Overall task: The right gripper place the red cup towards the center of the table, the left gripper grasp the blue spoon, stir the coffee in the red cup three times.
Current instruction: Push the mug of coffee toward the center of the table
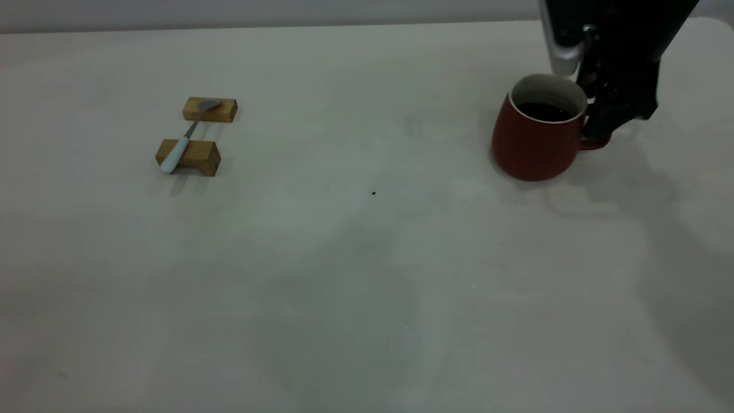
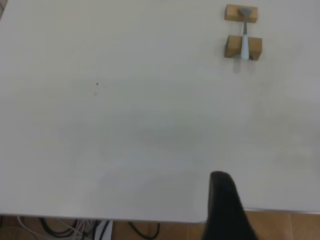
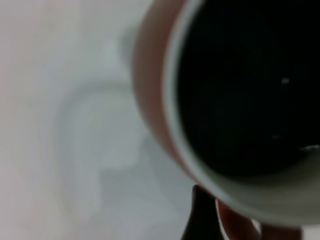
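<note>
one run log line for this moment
phase: cup grasp | right claw: at red cup handle | blue spoon: on wooden blocks | left claw: away from spoon

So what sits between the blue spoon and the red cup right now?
Nothing but bare table: the exterior view shows only a tiny dark speck between the blue spoon and the red cup.

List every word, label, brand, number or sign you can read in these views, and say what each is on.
None: no readable text shows in any view.
The red cup is plain, with no print.
The blue spoon and the two wooden blocks carry no markings.
The right gripper at the cup's handle shows no legible label.
The table bears only a tiny dark speck.
</note>
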{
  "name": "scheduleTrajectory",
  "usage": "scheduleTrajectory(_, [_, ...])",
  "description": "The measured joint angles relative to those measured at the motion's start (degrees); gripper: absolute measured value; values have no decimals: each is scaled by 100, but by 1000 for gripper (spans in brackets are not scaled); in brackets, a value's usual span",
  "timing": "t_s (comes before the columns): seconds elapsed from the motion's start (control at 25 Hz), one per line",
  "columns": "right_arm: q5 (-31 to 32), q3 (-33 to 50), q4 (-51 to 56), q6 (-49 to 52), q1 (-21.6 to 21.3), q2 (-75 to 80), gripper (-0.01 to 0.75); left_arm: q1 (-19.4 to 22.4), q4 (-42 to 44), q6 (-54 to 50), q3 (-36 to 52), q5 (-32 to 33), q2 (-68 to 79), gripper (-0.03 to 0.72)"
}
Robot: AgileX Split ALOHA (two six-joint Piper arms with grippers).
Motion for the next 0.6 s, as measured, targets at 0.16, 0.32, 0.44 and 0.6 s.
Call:
scheduleTrajectory(0.16, [-98,0,139,0,134,47,564,0,0,0,0,0,0,527])
scheduleTrajectory(0.32, [-129,0,304,16,205,47,441,0,0,0,0,0,0,527])
scheduleTrajectory(0.44, [-129,0,443,22,232,47,332,0,0,0,0,0,0,527])
scheduleTrajectory(0.6, [-124,0,576,66,295,47,257,0,0,0,0,0,0,527])
